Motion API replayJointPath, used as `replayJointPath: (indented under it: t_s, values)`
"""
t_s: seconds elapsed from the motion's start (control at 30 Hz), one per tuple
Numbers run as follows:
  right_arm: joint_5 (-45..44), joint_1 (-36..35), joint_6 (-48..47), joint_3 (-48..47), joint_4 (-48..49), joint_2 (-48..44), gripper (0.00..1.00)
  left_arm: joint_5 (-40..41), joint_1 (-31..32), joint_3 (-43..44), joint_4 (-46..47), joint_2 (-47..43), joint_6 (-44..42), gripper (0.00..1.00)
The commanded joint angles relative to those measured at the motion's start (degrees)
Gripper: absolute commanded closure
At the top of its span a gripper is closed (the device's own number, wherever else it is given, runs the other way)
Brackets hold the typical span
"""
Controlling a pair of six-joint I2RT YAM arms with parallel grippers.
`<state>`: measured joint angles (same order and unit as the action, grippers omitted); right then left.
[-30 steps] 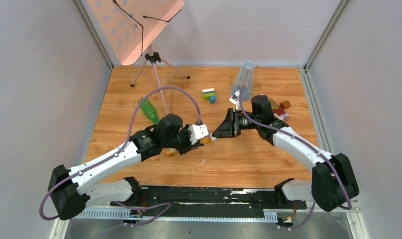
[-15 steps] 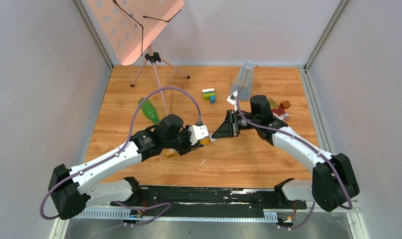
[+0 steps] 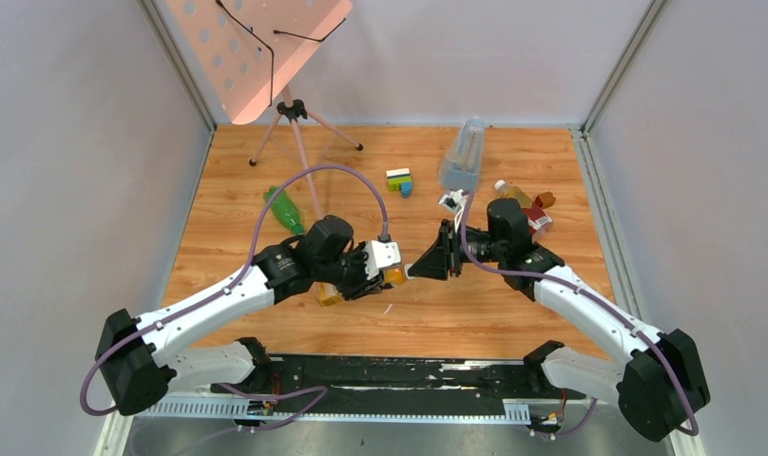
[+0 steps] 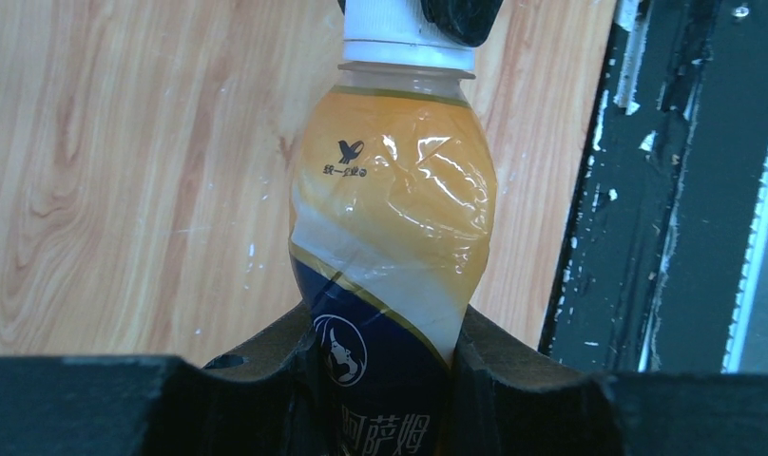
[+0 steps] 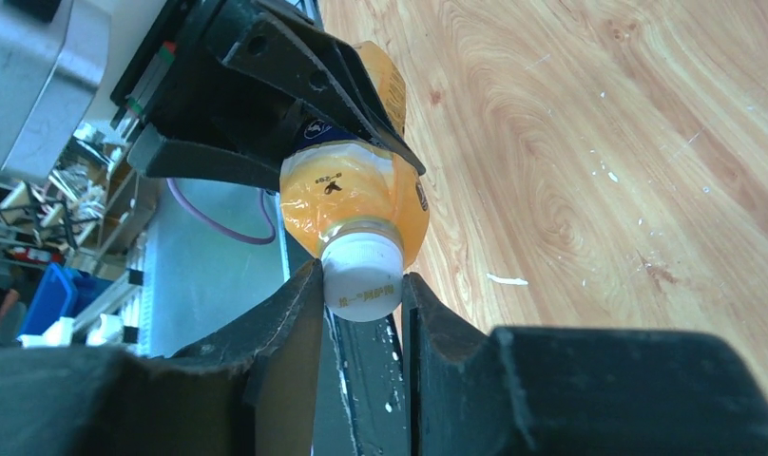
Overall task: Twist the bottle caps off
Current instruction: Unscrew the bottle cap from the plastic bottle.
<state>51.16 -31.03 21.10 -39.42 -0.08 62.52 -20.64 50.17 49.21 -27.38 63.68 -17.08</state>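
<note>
Moved nearer, right gripper (image 5: 361, 290) pinches the white cap (image 5: 363, 271) end-on, in line with the amber bottle (image 4: 392, 209) clamped by left gripper (image 4: 385, 356).

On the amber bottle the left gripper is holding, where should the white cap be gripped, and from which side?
Grip the white cap by its round side wall, coming in along the axis of the amber bottle, from the cap end. The left gripper holds the body with the cap pointing at the right gripper, whose fingers flank it squarely.
</note>
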Motion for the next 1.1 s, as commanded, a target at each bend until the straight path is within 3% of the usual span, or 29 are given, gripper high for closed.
replayJointPath:
  t_s: [0.0,0.3,0.53,0.83,1.07]
  values:
    - [2.7,-2.8,-11.2,-0.1,7.2,-3.2,1.0,-10.9,0.0,3.7,2.3,-0.2,2.7,1.0]
    - [5.7,-3.8,-19.6,1.8,8.3,-7.4,1.0,-20.6,-0.8,5.9,-0.3,0.0,2.7,1.0]
    - [8.7,-7.0,-42.4,4.6,4.4,-11.7,1.0,-24.3,-1.1,8.1,-4.3,2.0,1.7,1.0]
    - [4.0,-10.0,-60.7,8.2,2.7,-16.9,1.0,-27.3,-1.1,8.3,-4.7,2.6,2.0,1.0]
    - [-0.8,-10.2,-62.6,10.3,6.2,-19.1,1.0,-27.7,-1.1,7.9,-5.4,2.6,1.9,1.0]
